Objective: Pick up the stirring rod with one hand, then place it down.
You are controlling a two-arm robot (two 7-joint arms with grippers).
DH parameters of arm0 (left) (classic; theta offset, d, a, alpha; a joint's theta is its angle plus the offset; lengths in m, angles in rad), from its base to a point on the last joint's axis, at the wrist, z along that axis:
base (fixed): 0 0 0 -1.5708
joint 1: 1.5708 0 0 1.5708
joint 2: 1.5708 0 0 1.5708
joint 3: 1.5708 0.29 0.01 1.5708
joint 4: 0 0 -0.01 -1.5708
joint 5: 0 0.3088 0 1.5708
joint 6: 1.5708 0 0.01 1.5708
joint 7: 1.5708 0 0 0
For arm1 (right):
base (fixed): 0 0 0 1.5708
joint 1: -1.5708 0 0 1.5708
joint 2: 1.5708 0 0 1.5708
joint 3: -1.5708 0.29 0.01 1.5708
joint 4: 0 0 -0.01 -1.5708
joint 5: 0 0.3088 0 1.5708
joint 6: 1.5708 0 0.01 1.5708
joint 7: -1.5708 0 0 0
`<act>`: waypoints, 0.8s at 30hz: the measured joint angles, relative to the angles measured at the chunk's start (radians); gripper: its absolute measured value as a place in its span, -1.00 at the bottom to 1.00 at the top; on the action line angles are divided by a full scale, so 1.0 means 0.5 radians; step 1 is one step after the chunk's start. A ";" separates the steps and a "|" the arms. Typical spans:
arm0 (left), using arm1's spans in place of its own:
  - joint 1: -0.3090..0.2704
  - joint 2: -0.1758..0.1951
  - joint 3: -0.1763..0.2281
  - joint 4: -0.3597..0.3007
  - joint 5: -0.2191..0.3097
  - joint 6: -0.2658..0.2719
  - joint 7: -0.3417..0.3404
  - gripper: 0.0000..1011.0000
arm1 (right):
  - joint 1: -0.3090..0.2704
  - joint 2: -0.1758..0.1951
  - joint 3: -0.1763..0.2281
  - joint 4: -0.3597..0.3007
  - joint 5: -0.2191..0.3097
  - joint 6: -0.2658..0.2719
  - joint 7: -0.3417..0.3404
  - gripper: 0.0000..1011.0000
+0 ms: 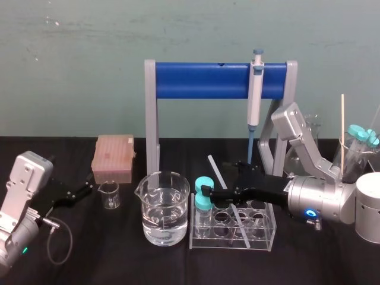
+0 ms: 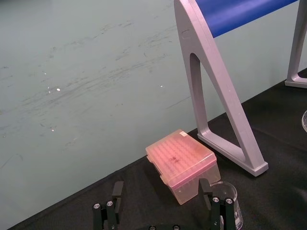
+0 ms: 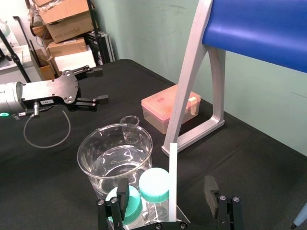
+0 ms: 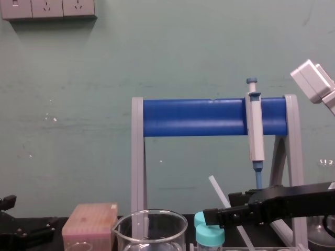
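The stirring rod [image 1: 221, 177] is a thin translucent white stick that leans slanted in the clear tube rack [image 1: 261, 231], its top end pointing back and left. My right gripper [image 1: 222, 181] hovers over the rack, open, one finger on each side of the rod. In the right wrist view the stirring rod [image 3: 172, 177] rises between the two fingers [image 3: 211, 189] with a gap on both sides. The chest view shows the stirring rod [image 4: 219, 189] crossing behind the right gripper [image 4: 220, 207]. My left gripper [image 1: 83, 191] rests open at the table's left, holding nothing.
A water beaker [image 1: 163, 208] stands left of the rack, teal-capped tubes [image 1: 203, 200] beside the front finger. A small beaker [image 1: 110, 195] and a pink tip box [image 1: 113, 157] sit farther left. The blue stand [image 1: 202, 80] carries a pipette [image 1: 255, 89]. Glassware [image 1: 356, 145] crowds the right edge.
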 joint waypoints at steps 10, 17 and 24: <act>0.000 0.000 0.000 0.000 0.000 0.000 0.000 0.98 | -0.002 0.000 0.005 -0.001 0.008 0.006 -0.001 0.66; 0.000 0.000 0.000 0.000 0.000 0.000 0.000 0.98 | -0.004 0.000 0.006 -0.002 0.010 0.010 -0.002 0.30; 0.000 0.000 0.000 0.000 0.000 0.000 0.000 0.98 | -0.004 0.000 0.007 -0.003 0.012 0.011 -0.002 -0.17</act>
